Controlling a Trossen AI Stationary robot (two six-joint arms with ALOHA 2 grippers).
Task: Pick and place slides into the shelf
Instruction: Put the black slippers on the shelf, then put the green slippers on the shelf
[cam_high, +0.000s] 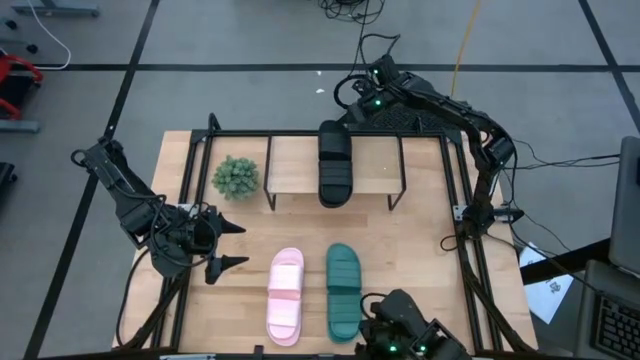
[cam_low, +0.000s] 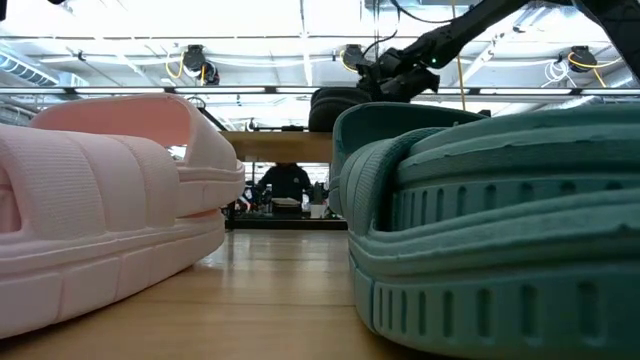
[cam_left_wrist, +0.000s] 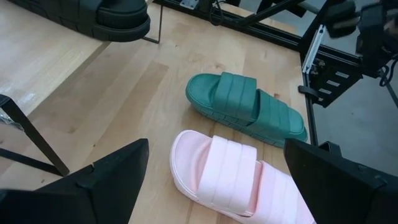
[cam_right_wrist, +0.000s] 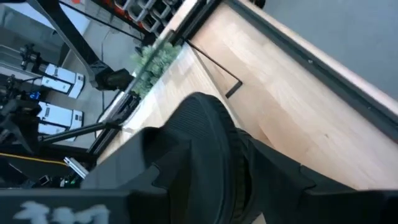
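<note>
The black slide (cam_high: 335, 165) lies lengthwise across the middle of the light-wood shelf (cam_high: 290, 160), its ends overhanging the plank's far and near edges. My right gripper (cam_high: 352, 112) reaches in from the far side and is at the slide's far end. The pale pink slide (cam_high: 285, 296) and the teal green slide (cam_high: 342, 290) lie side by side, soles down, on the tabletop near its near edge. My left gripper (cam_high: 238, 246) hovers open to the left of the pink slide, pointing at it, with the pink slide (cam_left_wrist: 239, 177) and teal slide (cam_left_wrist: 249, 106) ahead of it. My right gripper (cam_right_wrist: 217, 144) is only partly open at the black slide's far end (cam_right_wrist: 205, 124), not spanning its width. The fingers (cam_right_wrist: 155, 168) slant down from the far side, along the slide's length. The slide rests flat on the shelf plank.
A small green plant (cam_high: 236, 177) stands on the table left of the shelf. The shelf's thin black legs (cam_left_wrist: 37, 140) stand near my left gripper. A black metal frame (cam_high: 468, 230) borders the table. Bare plank shows on both sides of the black slide.
</note>
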